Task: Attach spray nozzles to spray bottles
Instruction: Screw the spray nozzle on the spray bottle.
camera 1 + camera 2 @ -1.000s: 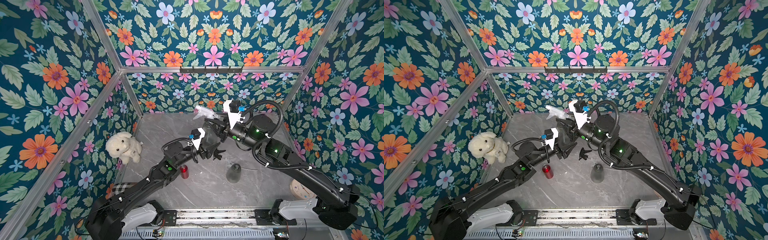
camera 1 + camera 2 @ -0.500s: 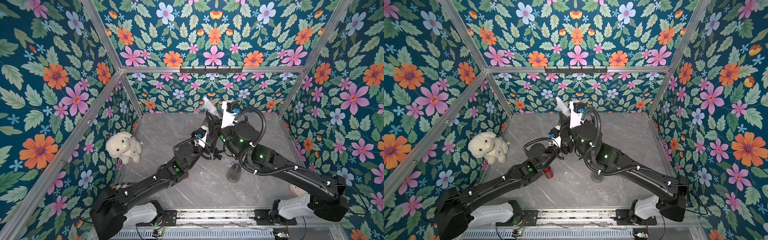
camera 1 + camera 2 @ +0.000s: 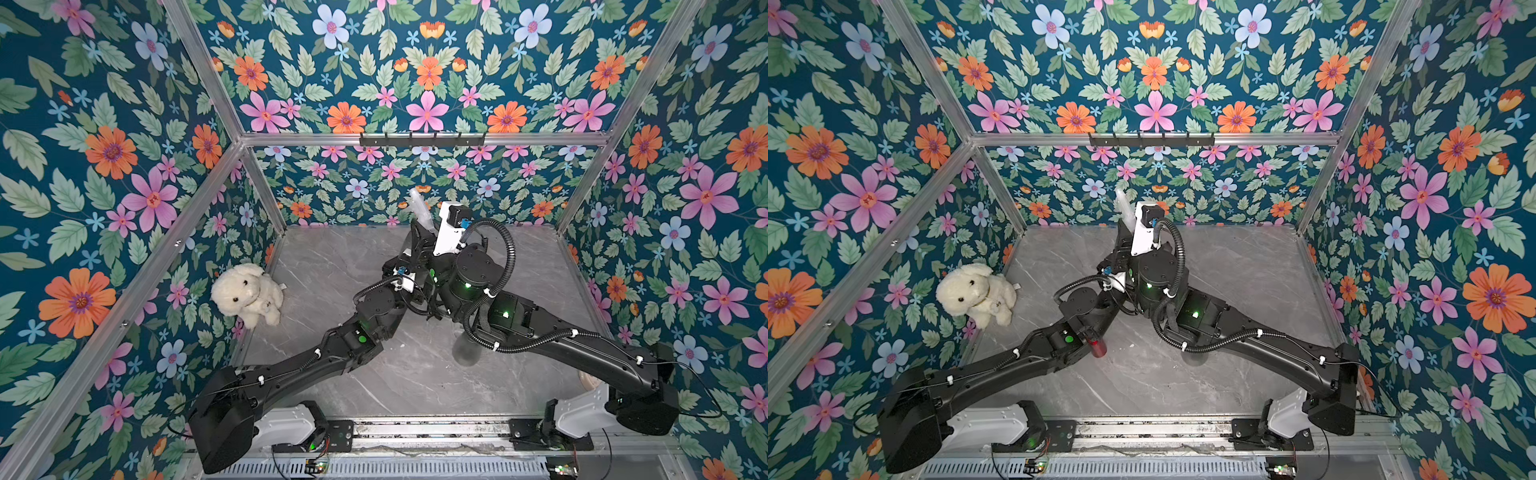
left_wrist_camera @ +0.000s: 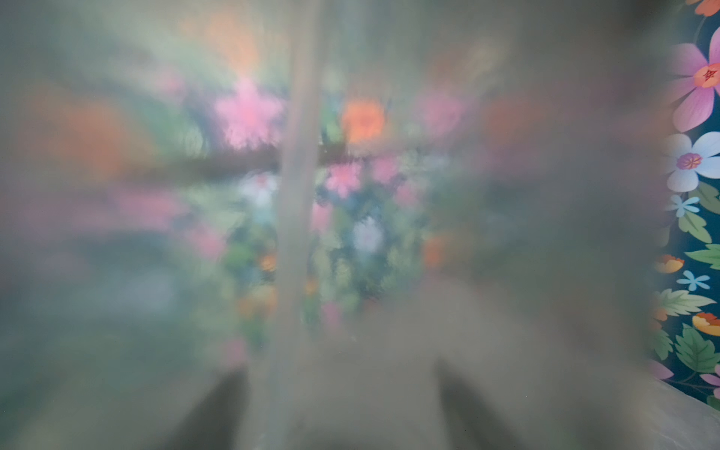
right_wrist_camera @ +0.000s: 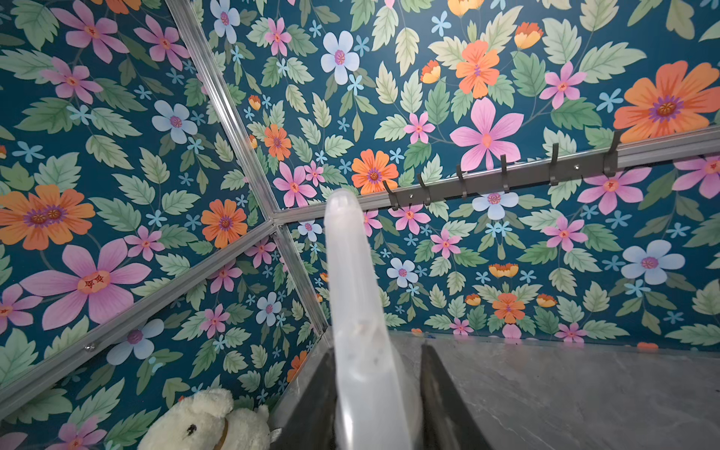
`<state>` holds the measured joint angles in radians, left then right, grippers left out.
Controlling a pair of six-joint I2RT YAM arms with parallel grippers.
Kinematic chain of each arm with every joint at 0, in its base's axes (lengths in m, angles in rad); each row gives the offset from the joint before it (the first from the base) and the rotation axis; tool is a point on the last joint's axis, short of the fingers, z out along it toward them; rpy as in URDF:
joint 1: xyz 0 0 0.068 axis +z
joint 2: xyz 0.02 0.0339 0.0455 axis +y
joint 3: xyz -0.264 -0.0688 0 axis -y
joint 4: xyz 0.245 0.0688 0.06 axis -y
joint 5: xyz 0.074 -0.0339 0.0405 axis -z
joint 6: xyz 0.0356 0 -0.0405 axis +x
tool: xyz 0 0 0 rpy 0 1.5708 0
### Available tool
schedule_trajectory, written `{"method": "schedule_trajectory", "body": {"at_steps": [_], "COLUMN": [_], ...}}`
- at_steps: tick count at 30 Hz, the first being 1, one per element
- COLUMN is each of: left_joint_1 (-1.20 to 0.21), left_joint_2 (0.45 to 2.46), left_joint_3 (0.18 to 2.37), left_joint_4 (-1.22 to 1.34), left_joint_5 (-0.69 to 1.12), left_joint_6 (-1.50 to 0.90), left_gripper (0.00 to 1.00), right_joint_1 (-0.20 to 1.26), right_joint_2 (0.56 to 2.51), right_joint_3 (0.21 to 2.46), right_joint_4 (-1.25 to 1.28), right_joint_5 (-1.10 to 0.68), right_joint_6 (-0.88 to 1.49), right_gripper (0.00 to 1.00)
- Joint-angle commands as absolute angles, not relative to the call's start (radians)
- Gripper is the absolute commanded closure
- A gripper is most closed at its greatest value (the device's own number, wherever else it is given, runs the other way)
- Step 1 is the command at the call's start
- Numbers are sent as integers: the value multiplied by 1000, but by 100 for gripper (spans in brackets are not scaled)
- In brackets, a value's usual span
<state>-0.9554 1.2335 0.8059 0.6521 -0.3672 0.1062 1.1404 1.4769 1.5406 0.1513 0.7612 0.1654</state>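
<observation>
Whitish spray nozzle [image 5: 350, 272]: where is it?

Pinched in the right gripper [image 5: 378, 350], jaws narrow on its body, raised over the back middle of the table [image 3: 332, 257]. In both top views it sticks up where the two wrists meet.

And its bottle?

The grey spray bottle [image 4: 506, 233] fills the left wrist view as a blur. The left gripper [image 4: 343, 370] is spread wide around it, gripping it as far as I can tell. The dip tube [image 4: 298, 214] shows through the wall, so it is inside.

Which step, then?

I judge the collar is being twisted onto the neck. The joint itself is hidden by the arms.

Next?

The right gripper opens to let go of the nozzle and goes back for a new grip, with the bottle held steady. A second grey bottle [image 3: 465, 353] and the red bottle [image 3: 1097, 348] stand nearer the front.
</observation>
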Motion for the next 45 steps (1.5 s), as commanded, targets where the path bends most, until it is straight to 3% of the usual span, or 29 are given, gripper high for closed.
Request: {"method": "schedule_trajectory", "body": {"at_steps": [1, 19, 27, 45], "left_joint_1": [-960, -960, -958, -928], "left_joint_2": [1238, 1241, 1238, 1229], "left_joint_3": [825, 829, 822, 801], "left_joint_4": [668, 648, 651, 686], "left_joint_5": [-261, -257, -256, -213], "left_joint_6": [197, 195, 197, 154], "left_gripper": [100, 100, 100, 100], "right_joint_1": [1174, 1176, 1183, 1187], "right_joint_2": [1491, 1465, 1410, 1166], "right_joint_3": [1534, 1521, 1477, 1391], "right_joint_4": [-29, 9, 2, -70], "right_joint_5": [461, 487, 464, 181], "right_joint_6": [167, 131, 138, 175], "right_gripper": [73, 58, 46, 42]}}
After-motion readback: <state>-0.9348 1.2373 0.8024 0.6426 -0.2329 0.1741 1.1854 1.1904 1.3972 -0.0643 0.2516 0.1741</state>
